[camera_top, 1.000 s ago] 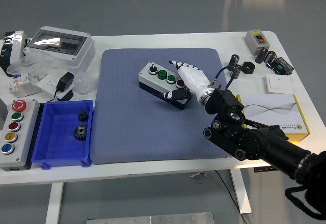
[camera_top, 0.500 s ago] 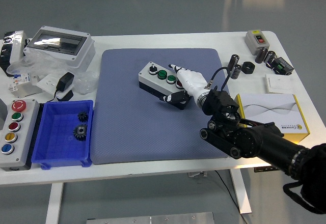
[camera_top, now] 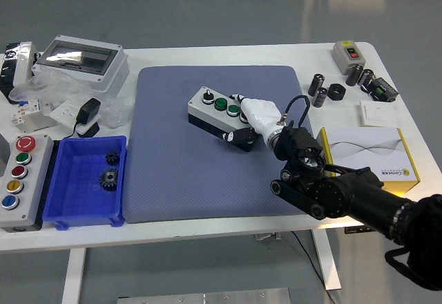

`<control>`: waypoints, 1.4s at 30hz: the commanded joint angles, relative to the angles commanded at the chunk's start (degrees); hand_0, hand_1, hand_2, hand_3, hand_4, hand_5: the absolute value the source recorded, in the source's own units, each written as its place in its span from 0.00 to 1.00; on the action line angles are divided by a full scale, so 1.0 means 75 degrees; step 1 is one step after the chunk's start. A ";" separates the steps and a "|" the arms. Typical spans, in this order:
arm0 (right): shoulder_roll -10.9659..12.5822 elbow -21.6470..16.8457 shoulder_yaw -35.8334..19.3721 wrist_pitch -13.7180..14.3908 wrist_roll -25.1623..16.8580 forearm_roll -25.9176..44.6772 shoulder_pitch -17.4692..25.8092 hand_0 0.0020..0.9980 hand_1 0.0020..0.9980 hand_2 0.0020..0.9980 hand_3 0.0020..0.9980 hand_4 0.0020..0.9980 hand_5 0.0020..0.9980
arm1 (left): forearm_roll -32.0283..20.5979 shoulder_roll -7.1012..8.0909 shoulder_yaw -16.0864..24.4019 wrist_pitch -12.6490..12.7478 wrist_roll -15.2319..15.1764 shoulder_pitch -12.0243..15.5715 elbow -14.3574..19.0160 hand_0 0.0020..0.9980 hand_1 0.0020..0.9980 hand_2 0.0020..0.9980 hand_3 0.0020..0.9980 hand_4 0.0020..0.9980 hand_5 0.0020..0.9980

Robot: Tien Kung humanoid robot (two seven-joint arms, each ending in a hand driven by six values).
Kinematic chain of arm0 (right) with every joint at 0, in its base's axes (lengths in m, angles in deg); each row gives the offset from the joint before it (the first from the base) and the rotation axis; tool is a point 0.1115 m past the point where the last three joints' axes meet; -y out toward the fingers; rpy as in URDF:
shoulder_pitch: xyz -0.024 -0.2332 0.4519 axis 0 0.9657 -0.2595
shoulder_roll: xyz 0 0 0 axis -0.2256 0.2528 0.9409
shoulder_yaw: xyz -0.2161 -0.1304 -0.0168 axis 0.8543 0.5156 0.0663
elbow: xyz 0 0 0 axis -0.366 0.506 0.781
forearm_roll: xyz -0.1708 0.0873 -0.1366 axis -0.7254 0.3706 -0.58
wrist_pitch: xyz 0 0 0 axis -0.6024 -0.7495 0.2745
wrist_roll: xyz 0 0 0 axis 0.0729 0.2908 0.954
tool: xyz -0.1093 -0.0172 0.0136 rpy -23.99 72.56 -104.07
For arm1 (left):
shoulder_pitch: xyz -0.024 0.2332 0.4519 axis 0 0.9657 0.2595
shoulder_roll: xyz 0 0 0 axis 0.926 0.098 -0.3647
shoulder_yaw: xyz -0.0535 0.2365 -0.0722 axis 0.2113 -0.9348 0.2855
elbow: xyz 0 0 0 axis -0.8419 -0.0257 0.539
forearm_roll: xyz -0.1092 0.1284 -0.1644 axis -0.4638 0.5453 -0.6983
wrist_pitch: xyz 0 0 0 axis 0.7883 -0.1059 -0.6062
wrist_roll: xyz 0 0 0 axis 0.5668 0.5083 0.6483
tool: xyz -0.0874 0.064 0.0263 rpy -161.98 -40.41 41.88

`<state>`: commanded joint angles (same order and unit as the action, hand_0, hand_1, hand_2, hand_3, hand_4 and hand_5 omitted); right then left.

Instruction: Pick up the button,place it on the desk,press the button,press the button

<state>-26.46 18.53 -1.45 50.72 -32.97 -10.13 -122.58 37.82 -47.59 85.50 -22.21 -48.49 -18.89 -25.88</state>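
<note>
The button box [camera_top: 219, 115] lies on the blue mat [camera_top: 173, 173] near the middle of the counter [camera_top: 207, 54], not yet lifted, with its long axis running diagonally from upper left to lower right. It is a grey-topped, dark-sided case carrying a small black knob at the far left end, then two green buttons [camera_top: 221, 103]; whatever sits at its right end is hidden under my right hand [camera_top: 252, 112]. That hand comes in from the lower right and rests over the box's right end, fingers drawn together and pointing up-left along the row, with the tip at the second green button. I grip the box by its right end; the hand is spread around it in a grasp, the thumb tucked down against the box's near side. I judge that I am in the picking-up step, and since the box is already between my fingers and thumb, the next move is to lift it and then place it. My left hand is not in view.
</note>
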 joint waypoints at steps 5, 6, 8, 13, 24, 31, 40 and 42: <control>0.0100 -0.0109 -0.0005 0.0071 -0.0082 -0.0219 0.0024 0.13 0.33 0.41 0.62 0.26 0.00 | 0.0008 -0.0005 0.0007 -0.0001 -0.0008 0.0002 0.0000 0.66 0.63 0.62 0.72 0.81 0.25; 0.0156 -0.0186 -0.0014 0.0073 -0.0125 -0.0252 0.0032 0.13 0.33 0.41 0.62 0.26 0.00 | 0.0010 -0.0009 0.0012 -0.0002 -0.0011 0.0001 0.0000 0.66 0.63 0.62 0.72 0.81 0.25; 0.0359 -0.0461 -0.0030 0.0041 -0.0277 -0.0246 0.0060 0.11 0.31 0.36 0.46 0.16 0.00 | 0.0008 -0.0019 0.0022 -0.0002 -0.0015 0.0001 0.0000 0.66 0.63 0.62 0.72 0.81 0.25; 0.1126 -0.1438 -0.0131 -0.0183 -0.0773 0.0026 0.0253 0.11 0.31 0.36 0.46 0.16 0.00 | -0.0034 -0.0058 0.0023 -0.0008 -0.0027 0.0016 0.0000 0.66 0.63 0.62 0.72 0.81 0.25; 0.3181 -0.4305 0.0272 -0.0250 -0.1657 -0.0386 0.0529 0.11 0.30 0.32 0.30 0.06 0.00 | -0.0071 -0.0116 0.0032 -0.0027 -0.0049 0.0045 0.0000 0.66 0.63 0.62 0.72 0.81 0.25; 0.3360 -0.4659 0.0896 0.0084 -0.1639 -0.1694 0.0668 0.11 0.30 0.33 0.31 0.08 0.00 | -0.0053 -0.0134 0.0007 -0.0039 -0.0053 0.0006 0.0000 0.66 0.63 0.62 0.72 0.81 0.26; 0.3131 -0.4168 0.0707 0.0179 -0.1438 -0.2730 0.0794 0.18 0.35 0.38 0.39 0.19 0.00 | -0.0045 -0.0145 -0.0006 -0.0042 -0.0039 0.0007 0.0000 0.66 0.63 0.62 0.72 0.81 0.26; 0.3071 -0.4048 0.0663 0.0135 -0.1411 -0.2723 0.0805 0.18 0.35 0.38 0.39 0.19 0.00 | -0.0043 -0.0147 -0.0007 -0.0042 -0.0043 0.0005 0.0000 0.66 0.63 0.62 0.72 0.81 0.26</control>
<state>-3.43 -11.83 3.52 51.73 -43.55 -30.55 -116.54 37.51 -48.69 85.45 -22.53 -48.81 -18.85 -25.88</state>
